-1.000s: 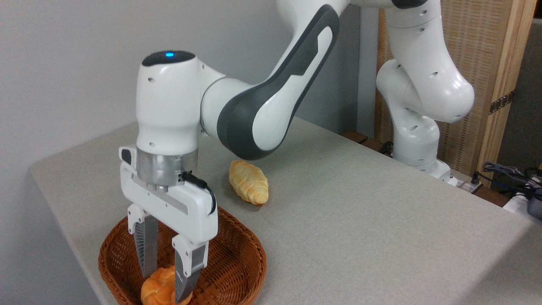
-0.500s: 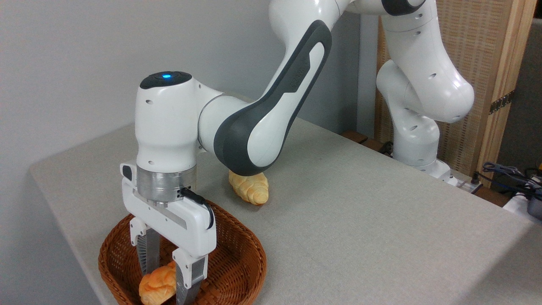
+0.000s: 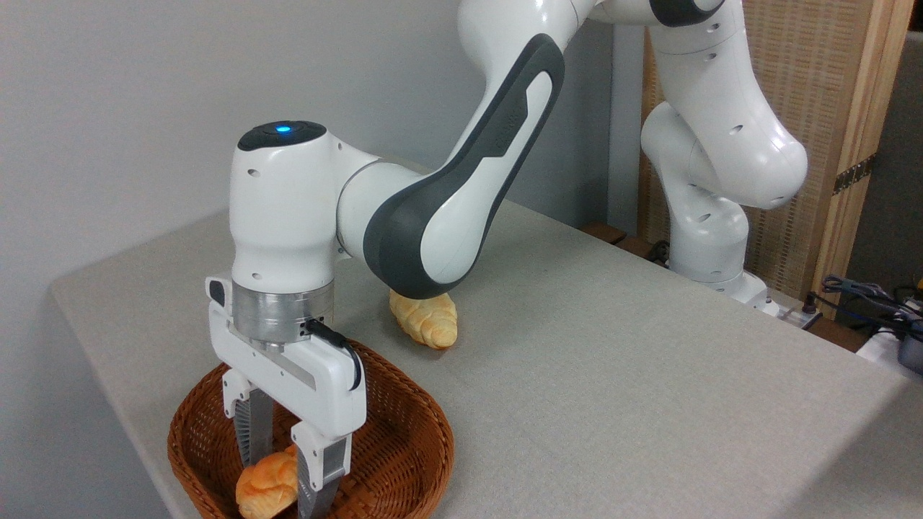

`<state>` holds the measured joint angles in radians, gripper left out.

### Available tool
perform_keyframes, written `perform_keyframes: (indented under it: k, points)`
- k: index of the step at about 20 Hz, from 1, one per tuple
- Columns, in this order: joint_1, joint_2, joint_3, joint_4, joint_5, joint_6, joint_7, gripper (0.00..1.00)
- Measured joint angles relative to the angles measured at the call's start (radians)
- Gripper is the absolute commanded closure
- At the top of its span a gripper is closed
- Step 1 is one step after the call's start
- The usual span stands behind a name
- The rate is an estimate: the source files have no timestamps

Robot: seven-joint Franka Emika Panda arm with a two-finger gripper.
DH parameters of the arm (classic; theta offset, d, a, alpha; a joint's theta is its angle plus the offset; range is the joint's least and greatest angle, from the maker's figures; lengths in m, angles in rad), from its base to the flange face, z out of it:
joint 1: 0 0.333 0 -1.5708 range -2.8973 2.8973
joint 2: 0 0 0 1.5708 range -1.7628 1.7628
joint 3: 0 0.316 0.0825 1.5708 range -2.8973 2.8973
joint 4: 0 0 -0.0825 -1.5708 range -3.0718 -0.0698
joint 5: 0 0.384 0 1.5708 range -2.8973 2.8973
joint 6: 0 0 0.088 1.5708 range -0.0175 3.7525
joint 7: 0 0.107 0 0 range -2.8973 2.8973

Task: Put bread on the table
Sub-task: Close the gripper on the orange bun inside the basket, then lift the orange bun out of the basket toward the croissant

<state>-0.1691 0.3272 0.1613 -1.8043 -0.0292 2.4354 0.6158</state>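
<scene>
The bread (image 3: 265, 489), a small orange-golden knotted bun, lies low in the brown wicker basket (image 3: 435, 432) at the near left corner of the table (image 3: 620, 375). My gripper (image 3: 281, 484) reaches straight down into the basket. Its two fingers stand on either side of the bun, wide open. The right finger (image 3: 317, 468) stands in front of the bun's right end, and the tip of the left finger is hidden behind the bun. The bun still sits inside the basket, tilted, about at the level of the basket floor.
A longer, paler braided loaf (image 3: 427, 324) lies on the table behind the basket, partly hidden by my forearm (image 3: 433, 223). The arm's base (image 3: 710, 245) stands at the back right. Cables and a wooden screen (image 3: 815, 108) are at the far right.
The gripper has sunk lower into the basket and its fingers are still open around the bun, which has tipped and shifted slightly left. The forearm now covers part of the braided loaf.
</scene>
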Motion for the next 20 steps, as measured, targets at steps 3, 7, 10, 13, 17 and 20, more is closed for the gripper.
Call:
perform_keyframes:
  k: [3, 7, 10, 13, 17, 20]
  points:
    - [0.000, 0.000, 0.000, 0.000, 0.000, 0.000, 0.001, 0.58]
    - [-0.002, -0.001, 0.000, 0.004, 0.000, 0.000, 0.001, 0.58]
    - [-0.002, -0.013, 0.000, 0.009, 0.000, 0.000, 0.001, 0.56]
    - [-0.005, -0.058, -0.001, 0.011, 0.000, -0.044, 0.001, 0.54]
    - [-0.010, -0.151, -0.023, 0.012, 0.000, -0.206, 0.001, 0.48]
    - [-0.012, -0.216, -0.033, 0.013, 0.000, -0.343, 0.001, 0.45]
